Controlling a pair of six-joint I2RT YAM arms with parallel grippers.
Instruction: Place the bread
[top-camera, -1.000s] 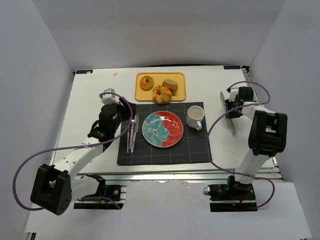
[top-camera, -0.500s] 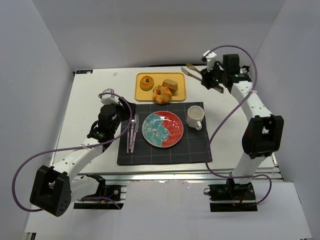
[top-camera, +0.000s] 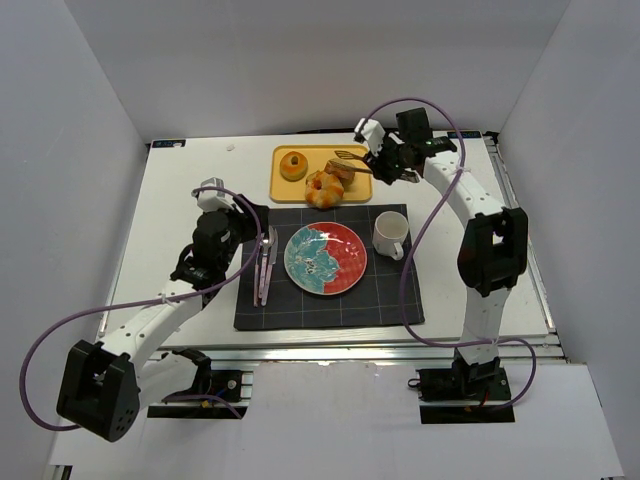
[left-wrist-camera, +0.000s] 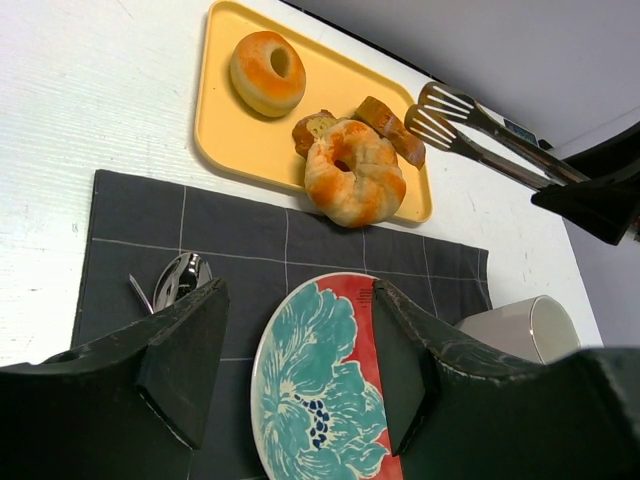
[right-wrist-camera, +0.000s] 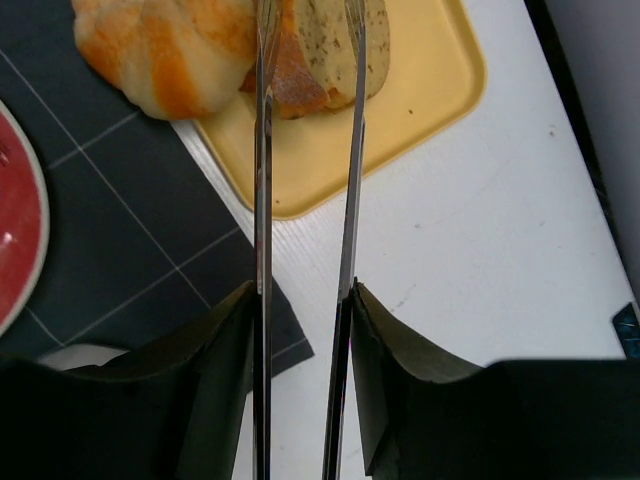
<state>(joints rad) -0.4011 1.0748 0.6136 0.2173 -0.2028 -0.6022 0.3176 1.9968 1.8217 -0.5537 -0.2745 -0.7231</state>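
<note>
Bread sits on the yellow tray (top-camera: 283, 192): two tan slices (right-wrist-camera: 330, 40) lean together at the tray's corner, and the glazed knotted roll (right-wrist-camera: 165, 50) touches them on the side toward the plate (top-camera: 325, 258). None of it has been placed yet.

From the right gripper (right-wrist-camera: 303, 300) the slices lie straight ahead, down the line of the tongs (right-wrist-camera: 350, 200) it carries. Its fingers are clamped on the outside of the two tong arms, which stand only partly squeezed, with a gap between them. In the right wrist view that gap frames the slices: one arm runs along the seam between the roll and the brown crust, and the other crosses the paler slice. The slices seem to lie lengthwise along the tongs, so we judge a squeeze would catch them across their thin dimension. The tong tips run off the top of that view. In the left wrist view they hang just beside the slices' far end, and we cannot tell whether they touch.

The left gripper (left-wrist-camera: 297, 290) is spread wide with nothing in it. It hovers over the placemat (left-wrist-camera: 150, 220), where the roll and the plate's rim lie between it and the slices. We judge the right arm clearly nearer.
</note>
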